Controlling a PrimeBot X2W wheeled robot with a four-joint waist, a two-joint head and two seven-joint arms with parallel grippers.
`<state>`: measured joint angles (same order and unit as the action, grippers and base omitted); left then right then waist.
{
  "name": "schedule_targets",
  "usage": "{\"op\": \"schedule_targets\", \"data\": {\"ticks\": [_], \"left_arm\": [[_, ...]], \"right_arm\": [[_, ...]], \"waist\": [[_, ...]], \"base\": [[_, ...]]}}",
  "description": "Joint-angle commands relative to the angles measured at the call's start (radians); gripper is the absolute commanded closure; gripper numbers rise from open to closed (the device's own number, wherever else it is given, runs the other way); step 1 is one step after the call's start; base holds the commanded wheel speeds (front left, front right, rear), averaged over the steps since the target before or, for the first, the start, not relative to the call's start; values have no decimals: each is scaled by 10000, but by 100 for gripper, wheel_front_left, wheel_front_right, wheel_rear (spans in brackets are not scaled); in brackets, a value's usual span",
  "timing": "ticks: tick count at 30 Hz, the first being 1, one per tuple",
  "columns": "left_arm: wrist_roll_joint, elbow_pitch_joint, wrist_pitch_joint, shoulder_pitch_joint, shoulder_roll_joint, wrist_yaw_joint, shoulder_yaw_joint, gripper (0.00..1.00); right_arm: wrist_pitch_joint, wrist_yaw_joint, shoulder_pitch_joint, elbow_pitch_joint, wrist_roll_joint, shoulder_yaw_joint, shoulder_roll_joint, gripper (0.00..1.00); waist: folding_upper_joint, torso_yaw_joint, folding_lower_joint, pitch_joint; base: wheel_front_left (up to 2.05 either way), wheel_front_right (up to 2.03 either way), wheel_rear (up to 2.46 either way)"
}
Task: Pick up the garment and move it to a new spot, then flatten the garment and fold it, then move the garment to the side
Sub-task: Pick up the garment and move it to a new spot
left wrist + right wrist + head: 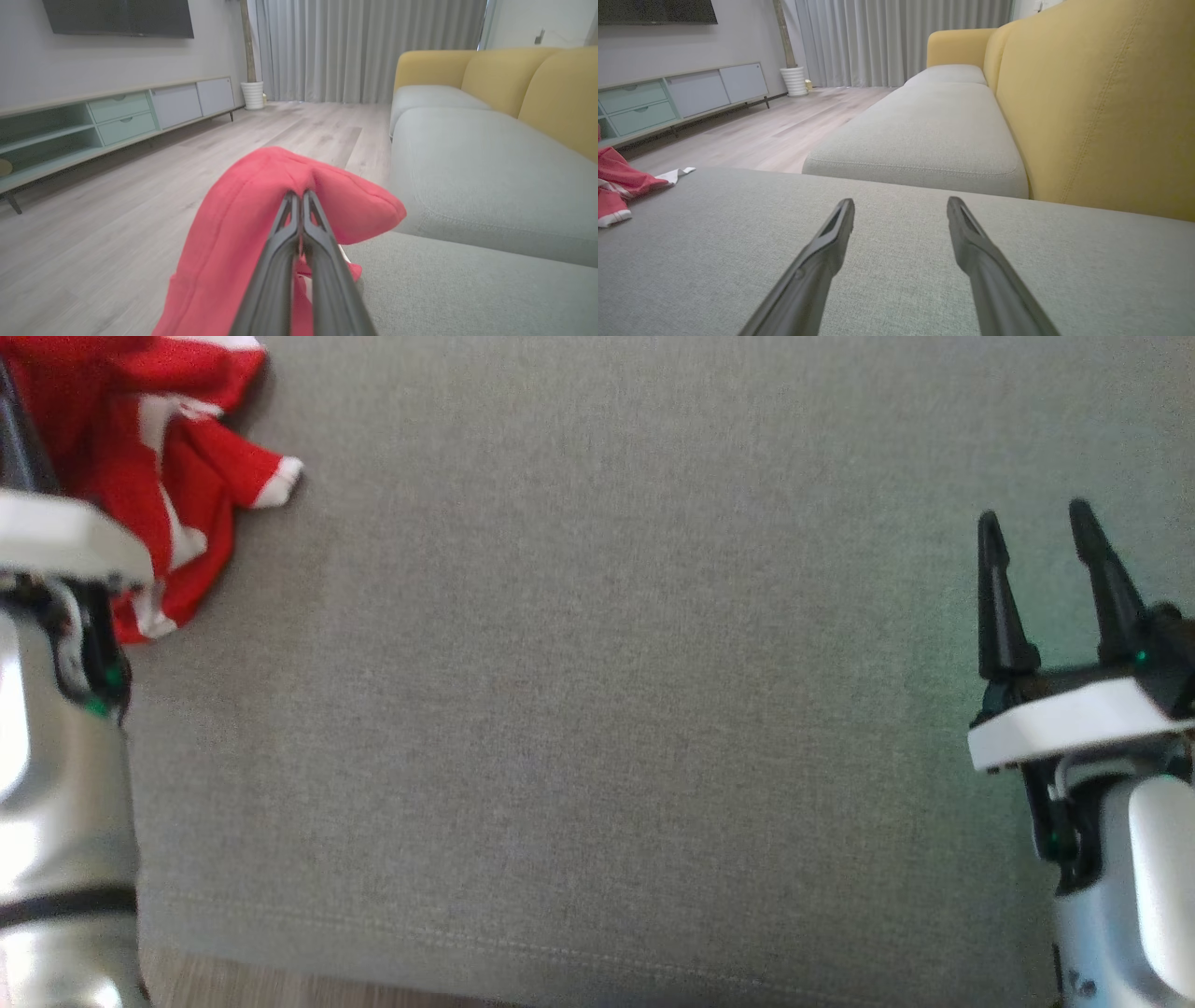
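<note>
The garment (140,448) is red with white trim and lies bunched at the far left of the grey cushion (597,709). My left gripper (299,193) is shut on a fold of the garment (261,210), and the red cloth bulges around its two dark fingers. In the head view the left forearm (56,784) and its white wrist plate cover the garment's left part. My right gripper (1036,527) hovers open above the cushion's right side with nothing between its fingers. From the right wrist view the garment (616,184) lies far to the left of that open gripper (901,207).
Yellow backrests (1092,107) rise to the right of the grey seat. A second grey cushion (924,135) lies beyond it. Wooden floor (93,210) borders the seat, with a long low cabinet (117,116), a white pot (252,94) and grey curtains (364,46) along the walls.
</note>
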<state>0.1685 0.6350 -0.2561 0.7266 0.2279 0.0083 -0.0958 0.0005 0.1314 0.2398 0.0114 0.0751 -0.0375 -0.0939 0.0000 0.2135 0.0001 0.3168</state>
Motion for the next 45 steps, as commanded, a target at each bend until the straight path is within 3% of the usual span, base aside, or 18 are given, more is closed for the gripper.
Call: {"op": "schedule_targets", "data": {"ticks": [1,13,23,33,40,45], "left_arm": [[-91,-904,-54,-412,373,-8,-348,100],[-344,-5297,275,-3926,-464,-47,245,100],[-208,-7539,1066,-5564,-1204,-139,1316,100],[-238,-6888,1434,-3887,-1647,-953,3973,100],[84,-6419,1273,-2195,-1766,-893,5474,100],[270,-5103,1704,-1299,-1773,-810,6117,100]], "right_arm": [[-113,-7,-205,-269,125,139,116,0],[-381,-7,-1435,111,538,-55,381,0],[-429,-7,-1911,2,954,134,431,0],[-494,-7,-1452,-310,1326,744,435,0],[-766,-7,-1109,-277,1691,1080,435,0],[-1001,-7,-915,-169,1854,1077,435,0]], "waist": [[0,-86,-1,-589],[0,-847,-1,-2264],[0,-1821,-1,-2374],[0,-3649,-1,-1488],[0,-5030,-1,-556],[0,-5461,-1,237]], "base": [[0,0,0],[0,0,0],[0,0,0],[0,0,0],[0,0,0],[0,0,0]]}}
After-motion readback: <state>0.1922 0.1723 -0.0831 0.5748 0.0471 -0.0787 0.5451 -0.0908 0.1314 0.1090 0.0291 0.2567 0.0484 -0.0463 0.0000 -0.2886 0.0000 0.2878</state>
